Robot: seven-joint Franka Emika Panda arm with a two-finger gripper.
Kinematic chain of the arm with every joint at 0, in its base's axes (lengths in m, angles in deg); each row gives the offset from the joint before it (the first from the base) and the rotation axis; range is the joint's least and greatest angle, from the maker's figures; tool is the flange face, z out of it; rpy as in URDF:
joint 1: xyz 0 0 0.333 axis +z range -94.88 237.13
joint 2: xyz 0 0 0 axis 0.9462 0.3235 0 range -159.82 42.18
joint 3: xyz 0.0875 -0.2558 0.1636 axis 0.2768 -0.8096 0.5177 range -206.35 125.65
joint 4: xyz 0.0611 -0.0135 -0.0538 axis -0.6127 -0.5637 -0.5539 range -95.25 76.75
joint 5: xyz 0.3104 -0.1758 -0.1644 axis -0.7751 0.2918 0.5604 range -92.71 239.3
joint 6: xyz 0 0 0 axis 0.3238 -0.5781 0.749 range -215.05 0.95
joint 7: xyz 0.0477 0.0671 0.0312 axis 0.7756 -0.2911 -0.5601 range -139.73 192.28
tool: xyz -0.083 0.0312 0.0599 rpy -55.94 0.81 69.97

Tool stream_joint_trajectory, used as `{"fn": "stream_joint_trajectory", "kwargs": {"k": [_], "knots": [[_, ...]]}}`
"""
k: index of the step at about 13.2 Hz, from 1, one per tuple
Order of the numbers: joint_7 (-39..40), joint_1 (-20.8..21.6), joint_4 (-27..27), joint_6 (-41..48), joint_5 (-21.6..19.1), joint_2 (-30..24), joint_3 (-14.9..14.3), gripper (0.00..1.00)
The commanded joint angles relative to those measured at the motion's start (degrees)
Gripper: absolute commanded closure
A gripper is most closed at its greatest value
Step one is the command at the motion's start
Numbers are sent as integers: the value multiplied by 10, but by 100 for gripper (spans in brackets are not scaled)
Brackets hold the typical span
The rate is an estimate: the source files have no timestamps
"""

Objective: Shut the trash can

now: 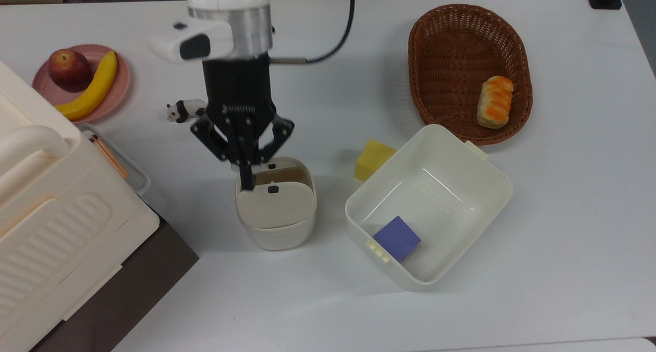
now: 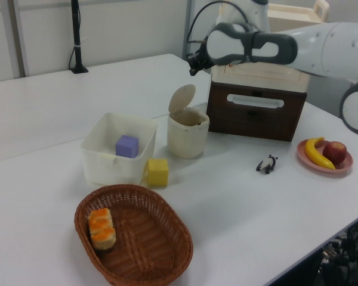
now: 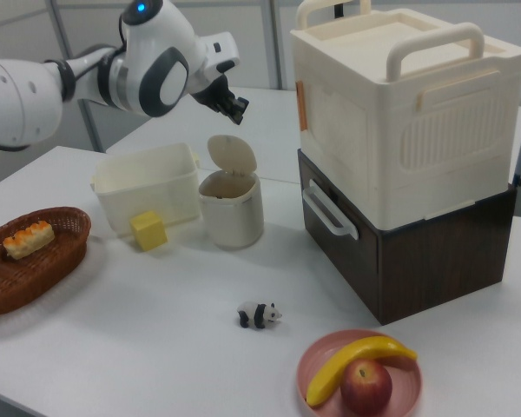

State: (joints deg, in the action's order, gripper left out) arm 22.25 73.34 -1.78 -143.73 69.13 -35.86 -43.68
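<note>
We see the gripper hanging above the trash can, whose raised lid stands up beneath it — the nearest obstacle. On the top view's right of the gripper, the yellow block and white tub crowd the bin. On the top view's left stands the big cream ribbed box — open tabletop lies behind, around the toy panda.

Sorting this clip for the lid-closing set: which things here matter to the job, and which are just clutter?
Part of the job:
- trash can, lid standing open
- tool, fingers together, above the can

Lying about:
- panda figure
- plate with apple and banana
- yellow block
- white tub with purple block
- basket with bread
- ribbed box on brown drawer unit
</note>
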Motion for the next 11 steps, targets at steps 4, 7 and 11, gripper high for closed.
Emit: {"fn": "stream_joint_trajectory", "kwargs": {"k": [4, 7, 11], "knots": [[-18, 20, 26, 15, 35, 43, -5, 100], [22, 18, 28, 176, 26, 30, -4, 100], [24, 19, 22, 195, 29, 31, -4, 100]]}}
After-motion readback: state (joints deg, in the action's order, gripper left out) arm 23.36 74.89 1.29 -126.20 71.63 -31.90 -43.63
